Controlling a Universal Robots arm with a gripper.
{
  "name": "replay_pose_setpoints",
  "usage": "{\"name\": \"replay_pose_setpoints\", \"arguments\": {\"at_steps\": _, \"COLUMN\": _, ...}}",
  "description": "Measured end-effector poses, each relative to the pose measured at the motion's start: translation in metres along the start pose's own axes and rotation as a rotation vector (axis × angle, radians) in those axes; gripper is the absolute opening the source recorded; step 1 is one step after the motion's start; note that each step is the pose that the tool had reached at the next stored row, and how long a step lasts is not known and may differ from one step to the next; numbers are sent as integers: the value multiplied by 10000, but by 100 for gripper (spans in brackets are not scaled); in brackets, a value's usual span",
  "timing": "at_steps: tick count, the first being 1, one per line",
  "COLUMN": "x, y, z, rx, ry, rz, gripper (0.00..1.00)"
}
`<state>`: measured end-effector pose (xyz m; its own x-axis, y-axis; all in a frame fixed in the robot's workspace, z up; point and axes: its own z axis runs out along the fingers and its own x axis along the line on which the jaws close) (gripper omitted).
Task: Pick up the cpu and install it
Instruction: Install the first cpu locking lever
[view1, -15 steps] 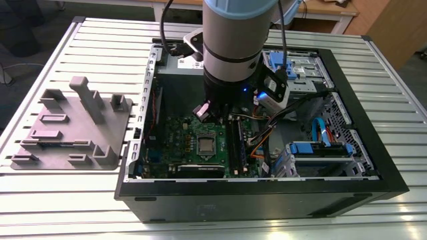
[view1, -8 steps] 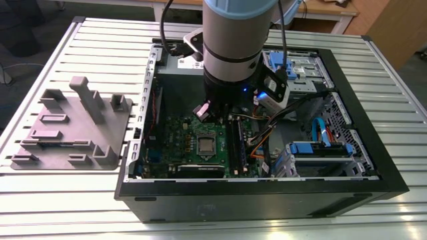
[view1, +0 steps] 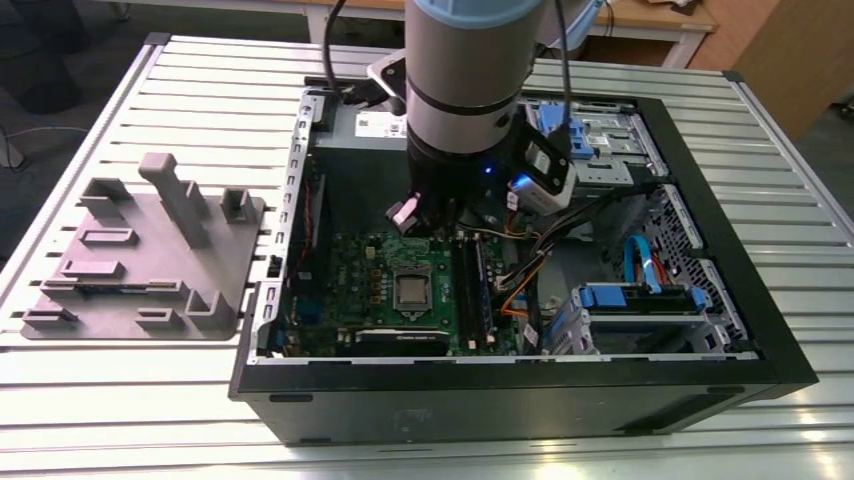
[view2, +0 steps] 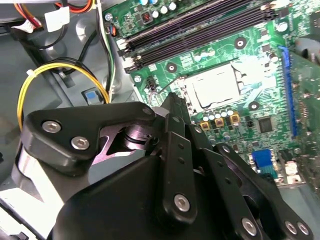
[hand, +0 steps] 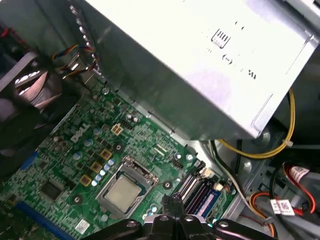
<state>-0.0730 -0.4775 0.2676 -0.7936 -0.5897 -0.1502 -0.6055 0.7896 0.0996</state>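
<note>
Since the cpu already sits in the socket on the motherboard, I judge installation nearly done. My gripper hovers just beside the socket with its jaws closed on nothing, and needs a clean retreat.

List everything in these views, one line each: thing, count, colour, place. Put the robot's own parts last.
computer case: one, black, open, on the slatted table.
table: one, pale metal slats, under everything.
fixture plate: one, grey plastic, at the exterior view's left of the case.
motherboard: one, green, flat inside the case.
cpu: one, silvery, lying in the socket on the motherboard, socket frame around it.
memory slots: several, black, beside the socket.
power supply: one, silver-grey box, inside the case.
cables: several, yellow, orange, black, beside the board.
drive bays: blue-tabbed, at the exterior view's right.
arm: one, grey, above the case.
tool: one, black, above the board near the socket.
</note>
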Motion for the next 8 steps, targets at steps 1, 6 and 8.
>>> {"name": "replay_pose_setpoints", "arguments": {"at_steps": 1, "x": -6, "y": 8, "z": 6, "rx": 1, "ry": -1, "rz": 8, "gripper": 11}}
{"name": "replay_pose_setpoints", "arguments": {"at_steps": 6, "x": -14, "y": 21, "z": 31, "rx": 66, "ry": -43, "rz": 425, "gripper": 11}}
{"name": "replay_pose_setpoints", "arguments": {"at_steps": 8, "x": -20, "y": 30, "z": 39, "rx": 91, "ry": -58, "rz": 592, "gripper": 11}}
